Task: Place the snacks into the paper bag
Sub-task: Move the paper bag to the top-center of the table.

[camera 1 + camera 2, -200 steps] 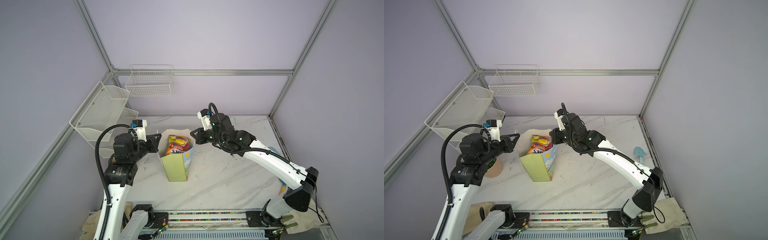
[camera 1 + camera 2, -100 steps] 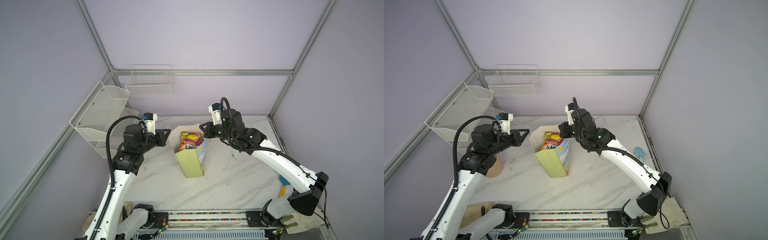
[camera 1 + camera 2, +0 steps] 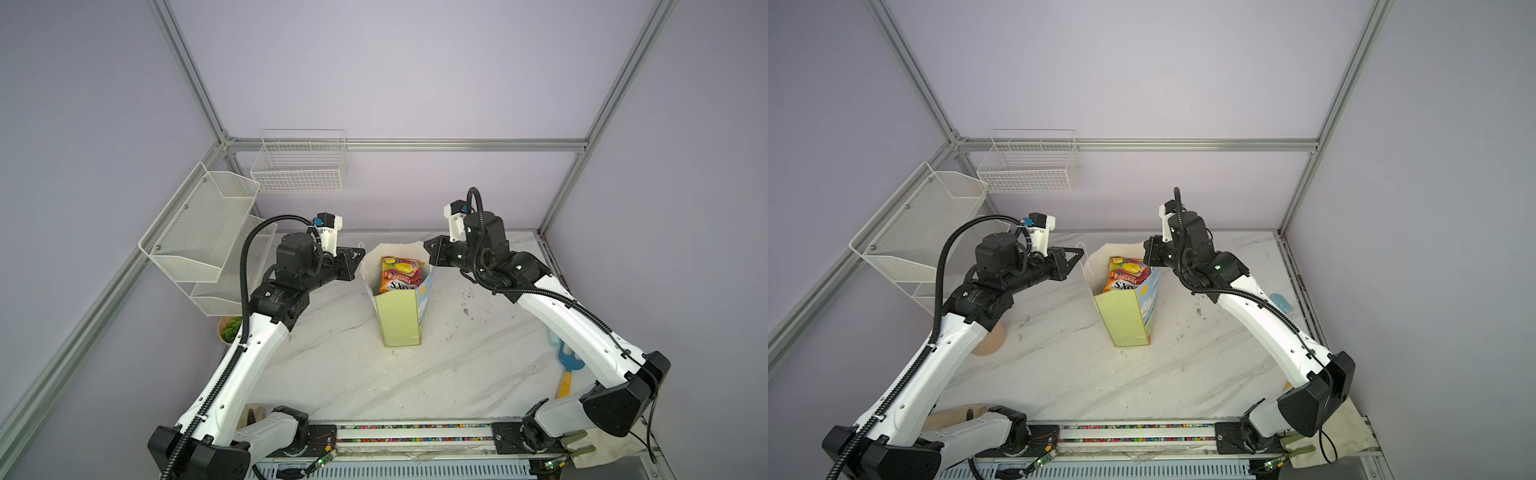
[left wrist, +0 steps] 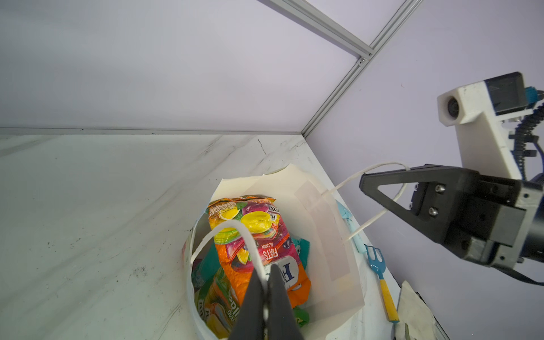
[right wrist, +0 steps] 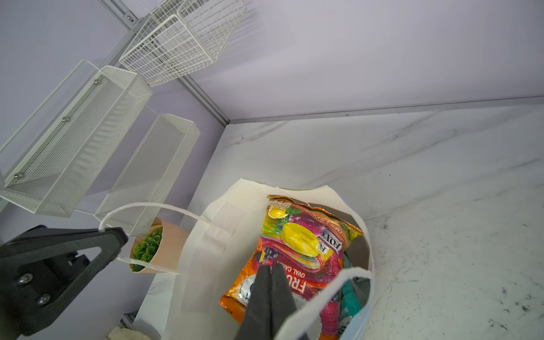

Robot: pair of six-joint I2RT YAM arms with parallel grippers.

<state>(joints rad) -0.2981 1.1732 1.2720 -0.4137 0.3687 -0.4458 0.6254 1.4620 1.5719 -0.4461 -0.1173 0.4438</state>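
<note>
paper bag [image 5: 206, 250] open; fox's packet [image 5: 300, 250] topmost inside, teal packet [image 5: 350, 297] beneath. right gripper [image 5: 269, 266] pinched together at near cord handle [image 5: 332, 287]; left gripper [image 5: 117, 235] at far handle [image 5: 153, 205]. potted plant [image 5: 147, 250] well left of bag.

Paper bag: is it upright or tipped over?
Upright. The paper bag has its mouth facing up and base down, the FOX'S packet standing inside. The left hand and right hand pinch its cord handles.

lilac walls [image 3: 395, 62], aluminium framing [image 3: 407, 144], marble tabletop [image 3: 353, 374], white wire baskets [image 3: 299, 174].
</note>
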